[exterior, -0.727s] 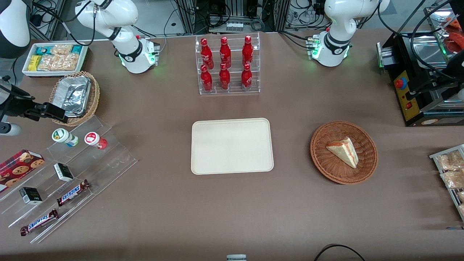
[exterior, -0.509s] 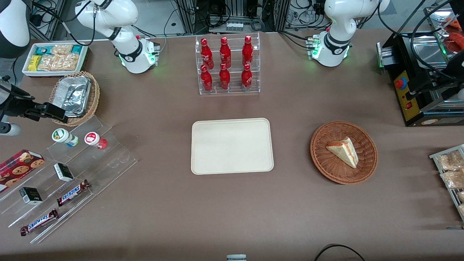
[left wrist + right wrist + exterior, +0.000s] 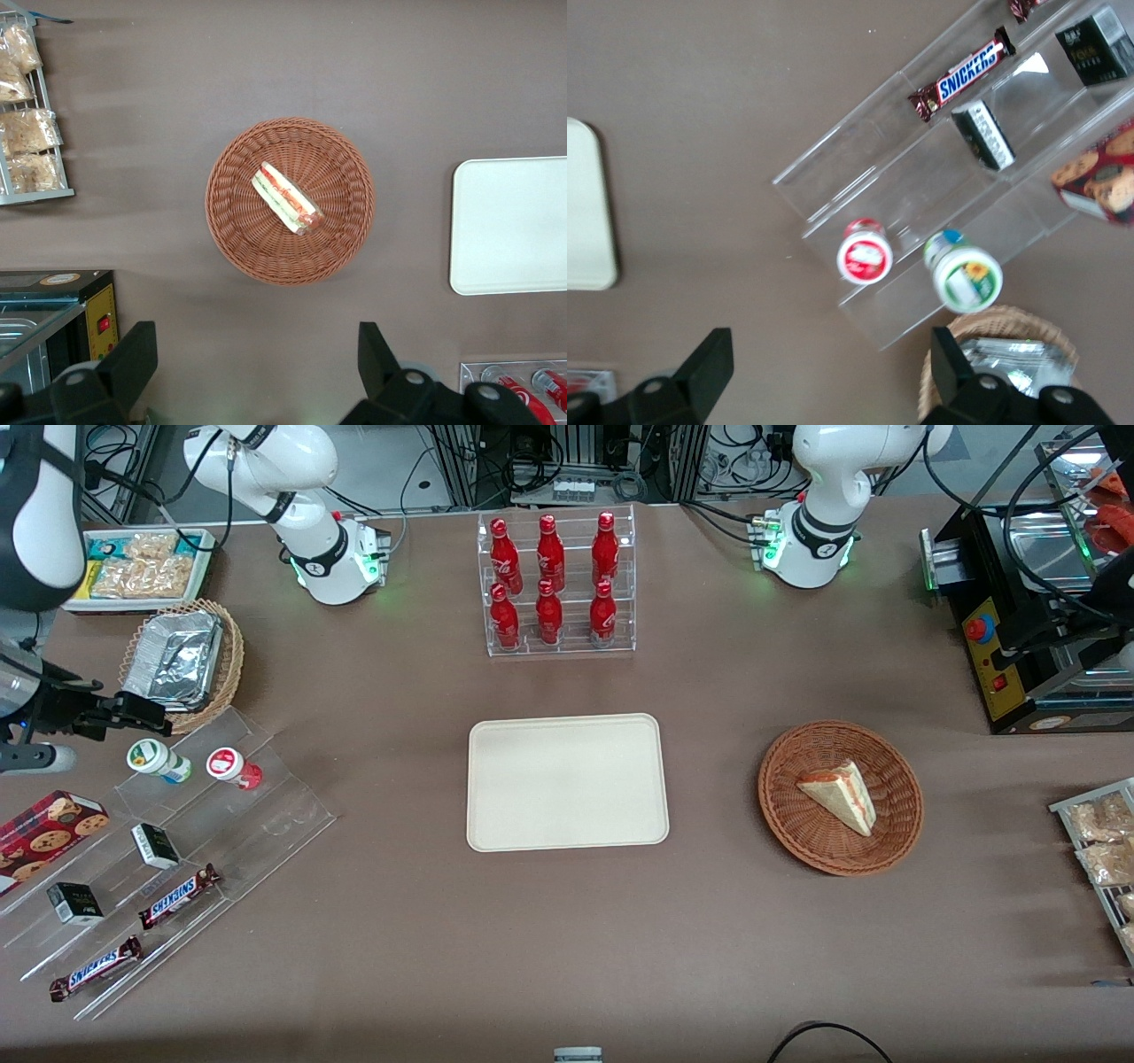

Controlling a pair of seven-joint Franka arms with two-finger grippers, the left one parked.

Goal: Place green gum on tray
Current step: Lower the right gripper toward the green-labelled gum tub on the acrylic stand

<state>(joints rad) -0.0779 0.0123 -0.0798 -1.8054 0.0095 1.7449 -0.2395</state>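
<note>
The green gum (image 3: 158, 761) is a small white bottle with a green-rimmed lid, standing on the top step of a clear acrylic stand (image 3: 266, 815). A like bottle with a red lid (image 3: 232, 767) stands beside it. In the right wrist view the green gum (image 3: 967, 276) and the red-lidded bottle (image 3: 865, 258) show from above. My right gripper (image 3: 133, 713) hovers above the table just farther from the front camera than the green gum; it is open and empty (image 3: 830, 372). The cream tray (image 3: 567, 781) lies empty mid-table; its edge shows in the right wrist view (image 3: 585, 208).
A wicker basket of foil trays (image 3: 182, 660) sits beside the gripper. The stand also holds Snickers bars (image 3: 177, 895), black boxes (image 3: 155, 845) and a cookie box (image 3: 49, 825). A cola bottle rack (image 3: 556, 584), a sandwich basket (image 3: 840, 797) and a white snack bin (image 3: 142, 571) stand farther off.
My right gripper has shifted slightly nearer the front camera, closer to the green gum. The arm's upper link has swung in over the white snack bin. The bottles have not moved.
</note>
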